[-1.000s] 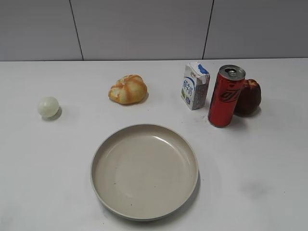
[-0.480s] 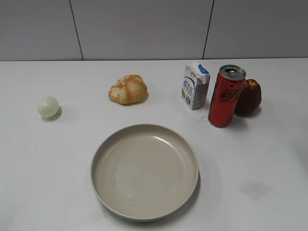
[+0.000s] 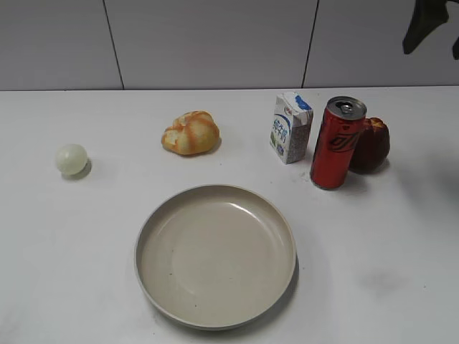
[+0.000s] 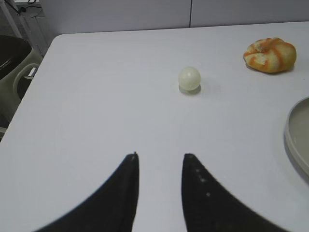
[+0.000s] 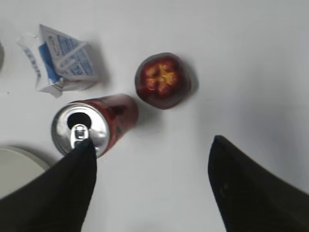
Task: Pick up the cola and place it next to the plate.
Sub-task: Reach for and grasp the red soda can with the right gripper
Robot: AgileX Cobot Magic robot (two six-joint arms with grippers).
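The cola is a tall red can with a silver top, upright at the back right of the table; it also shows from above in the right wrist view. The plate, a large beige dish, lies empty at the front centre; its rim shows in the left wrist view. My right gripper is open and empty, high above the table to the right of the cola; its fingers enter the exterior view at the top right. My left gripper is open and empty over bare table at the left.
A white-and-blue milk carton stands just left of the cola. A dark red fruit sits touching the cola behind it on the right. A bread roll and a pale ball lie further left.
My right gripper has come into the exterior view at the top right corner. Nothing on the table has moved.
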